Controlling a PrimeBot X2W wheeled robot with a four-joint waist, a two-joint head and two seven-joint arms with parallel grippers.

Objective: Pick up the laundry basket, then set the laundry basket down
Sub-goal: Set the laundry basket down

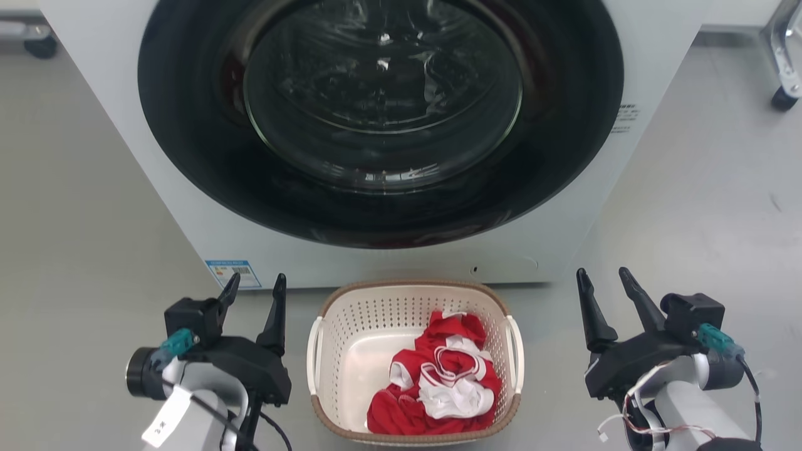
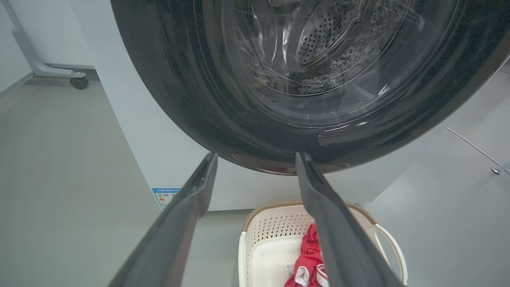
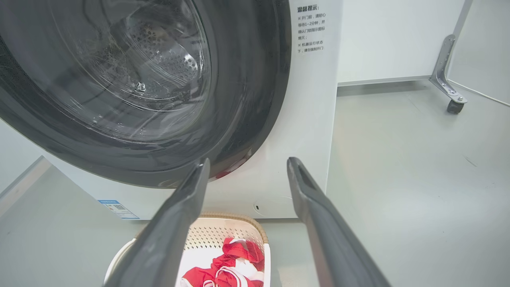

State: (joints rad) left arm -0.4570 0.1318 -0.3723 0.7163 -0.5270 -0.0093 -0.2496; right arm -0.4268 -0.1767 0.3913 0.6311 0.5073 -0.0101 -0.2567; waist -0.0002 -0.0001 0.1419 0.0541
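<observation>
squarely on grey floor [image 1: 81, 207] before the washing machine [image 1: 188, 207] sits the laundry basket [image 1: 376, 313] — left gripper [image 1: 257, 279], right gripper [image 1: 603, 274] both released.

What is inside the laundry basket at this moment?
The laundry basket holds bunched red and white clothing, piled toward the robot's right; the basket floor at its left is bare. Anything beneath the clothing is covered.

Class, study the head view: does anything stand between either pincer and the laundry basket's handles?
Nothing visible does. Only bare floor separates the left pincer and the right pincer from the laundry basket, which sits between them. The washing machine stands behind the basket, not in either path.
</observation>
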